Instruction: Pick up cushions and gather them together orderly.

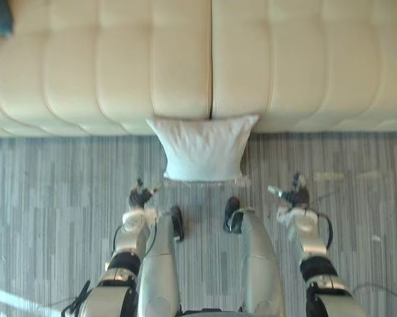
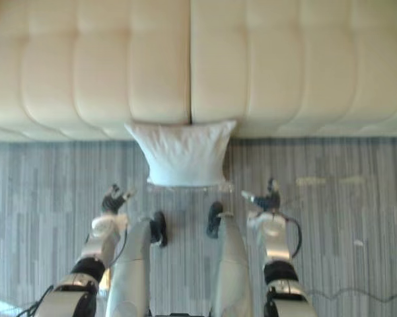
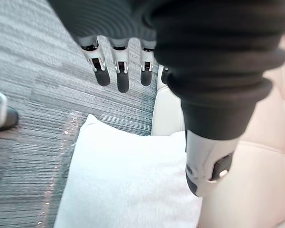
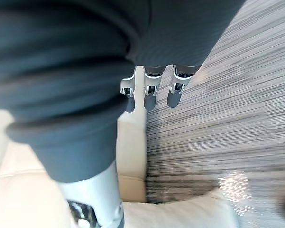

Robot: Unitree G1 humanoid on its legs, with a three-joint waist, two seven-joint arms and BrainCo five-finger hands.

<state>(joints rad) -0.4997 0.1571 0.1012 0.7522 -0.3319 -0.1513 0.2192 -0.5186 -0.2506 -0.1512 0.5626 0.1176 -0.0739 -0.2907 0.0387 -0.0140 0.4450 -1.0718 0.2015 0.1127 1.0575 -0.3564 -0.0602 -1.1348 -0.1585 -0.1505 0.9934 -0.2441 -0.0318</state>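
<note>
Striped carpet [image 1: 53, 198], white cushion [image 1: 203, 150] against sofa [image 1: 119, 59] edge

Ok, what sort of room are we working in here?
Probably a lounge or living-room area. A long cream tufted sofa runs across the view, a white cushion sits on the floor against the sofa's front, and grey striped carpet covers the floor.

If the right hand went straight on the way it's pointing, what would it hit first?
Probably the front edge of the sofa, after crossing bare carpet. The right hand points to one side of the white cushion, though depth is unclear.
</note>
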